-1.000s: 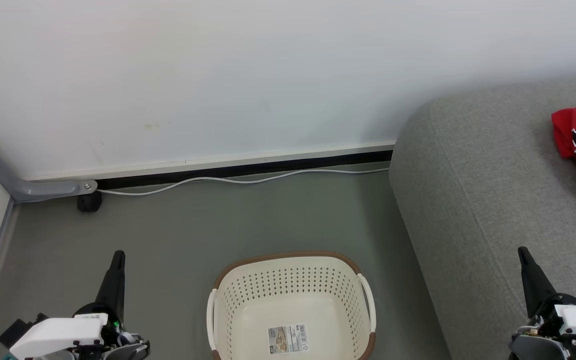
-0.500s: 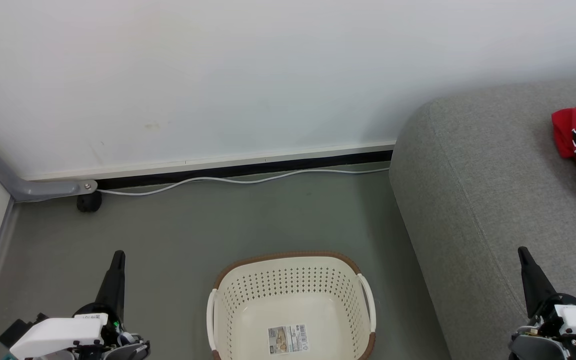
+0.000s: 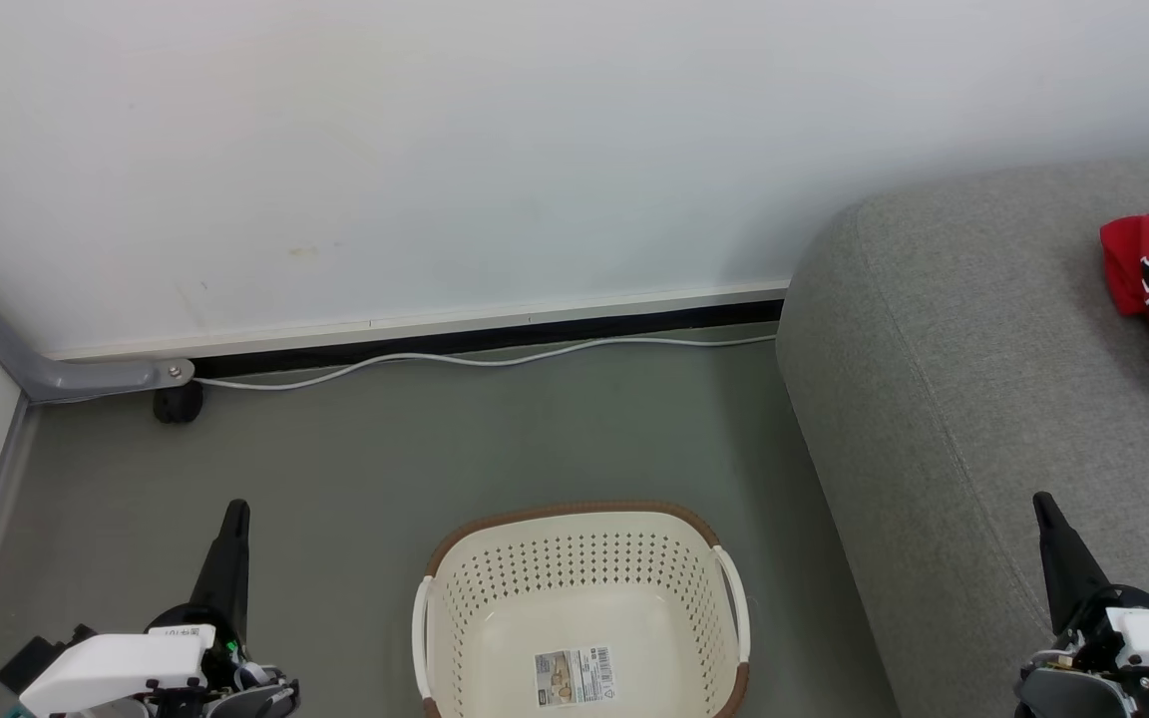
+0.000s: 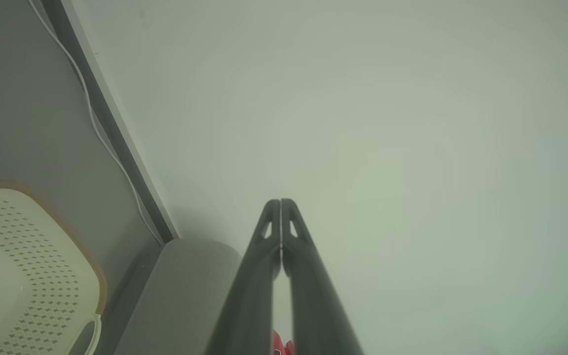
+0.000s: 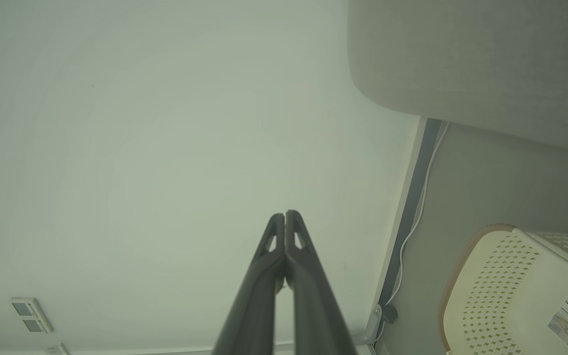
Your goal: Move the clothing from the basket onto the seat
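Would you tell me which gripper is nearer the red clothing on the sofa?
The right gripper, shut, by the sofa bearing the clothing; the left gripper is across the basket, over the floor.

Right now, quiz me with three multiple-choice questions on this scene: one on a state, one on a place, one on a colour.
1. The oval cream-white perforated plastic basket is: A) empty, B) half full, C) heaped.
2. The bright red soft clothing lies: A) in the basket, B) on the grey woven-fabric sofa seat, C) on a shelf.
3. The thin cable by the dark skirting is: A) black, B) red, C) white.
Answers: 1 A, only its label sticker shows inside; 2 B, the red cloth rests on the sofa's top; 3 C, it shows white against the skirting.
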You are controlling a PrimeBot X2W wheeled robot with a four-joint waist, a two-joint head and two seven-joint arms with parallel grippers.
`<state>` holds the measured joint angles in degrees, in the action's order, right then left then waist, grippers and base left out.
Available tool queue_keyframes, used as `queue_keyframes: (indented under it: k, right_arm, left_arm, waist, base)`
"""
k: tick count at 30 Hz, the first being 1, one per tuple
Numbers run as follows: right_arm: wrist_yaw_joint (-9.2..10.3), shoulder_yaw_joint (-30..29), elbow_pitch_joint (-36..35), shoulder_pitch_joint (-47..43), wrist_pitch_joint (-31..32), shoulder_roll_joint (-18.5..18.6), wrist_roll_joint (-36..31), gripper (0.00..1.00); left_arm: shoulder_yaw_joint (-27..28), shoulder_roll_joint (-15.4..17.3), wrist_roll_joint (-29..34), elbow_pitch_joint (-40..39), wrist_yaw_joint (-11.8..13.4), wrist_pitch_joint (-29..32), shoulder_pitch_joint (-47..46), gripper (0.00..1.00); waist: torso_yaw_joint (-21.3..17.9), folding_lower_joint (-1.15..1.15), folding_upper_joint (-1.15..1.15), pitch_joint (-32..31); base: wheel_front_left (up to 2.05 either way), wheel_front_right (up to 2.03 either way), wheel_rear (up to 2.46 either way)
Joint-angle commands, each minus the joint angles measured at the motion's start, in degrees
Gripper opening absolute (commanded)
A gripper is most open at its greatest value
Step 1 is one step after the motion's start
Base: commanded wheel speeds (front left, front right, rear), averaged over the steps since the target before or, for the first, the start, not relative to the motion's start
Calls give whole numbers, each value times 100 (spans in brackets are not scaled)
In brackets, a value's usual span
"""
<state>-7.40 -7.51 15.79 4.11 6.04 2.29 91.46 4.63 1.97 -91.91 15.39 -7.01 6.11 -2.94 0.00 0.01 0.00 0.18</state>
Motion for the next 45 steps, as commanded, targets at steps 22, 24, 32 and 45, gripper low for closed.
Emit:
queue_keyframes:
  k: [22, 24, 32, 45]
  right_arm:
    - [-9, 98, -177, 208, 46, 59, 70, 0]
    - [-9, 98, -177, 208, 46, 59, 70, 0]
    - [-9, 98, -177, 208, 46, 59, 70, 0]
    - [-9, 98, -177, 208, 45, 59, 71, 0]
  left_arm:
    - [188, 90, -27, -134, -47, 37, -325, 0]
    - [188, 90, -27, -134, -47, 37, -325, 0]
    - [188, 90, -27, -134, -47, 37, -325, 0]
    - [188, 90, -27, -134, -47, 37, -325, 0]
  waist:
    - [0, 0, 0, 0]
    - [0, 0, 0, 0]
    - [0, 0, 0, 0]
    - [0, 0, 0, 0]
  base:
    - [0, 0, 0]
    - [0, 0, 0]
    - [0, 0, 0]
    - [0, 0, 0]
